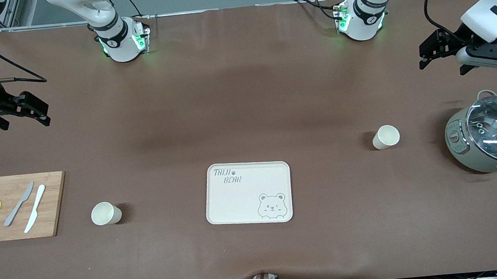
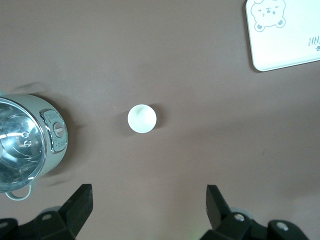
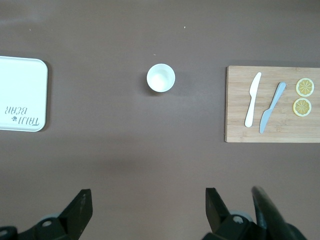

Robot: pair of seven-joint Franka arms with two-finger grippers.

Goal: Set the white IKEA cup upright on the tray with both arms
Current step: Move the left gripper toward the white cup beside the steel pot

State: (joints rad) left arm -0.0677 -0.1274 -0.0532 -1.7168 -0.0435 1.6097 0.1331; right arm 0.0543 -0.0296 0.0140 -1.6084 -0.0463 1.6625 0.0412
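Observation:
The cream-white tray [image 1: 244, 197] with a bear drawing lies at the middle of the table, near the front camera. One white cup [image 1: 105, 213] stands upright between the tray and the cutting board; it also shows in the right wrist view [image 3: 160, 78]. A second white cup [image 1: 386, 136] stands upright between the tray and the pot; it also shows in the left wrist view [image 2: 142, 118]. My left gripper [image 1: 423, 54] hangs open and empty over bare table at the left arm's end. My right gripper [image 1: 42, 112] hangs open and empty over bare table at the right arm's end.
A grey pot with a glass lid [image 1: 490, 134] stands at the left arm's end. A wooden cutting board [image 1: 14, 206] with two knives and two lemon slices lies at the right arm's end. The tray also shows in both wrist views [image 2: 285, 45] [image 3: 20, 90].

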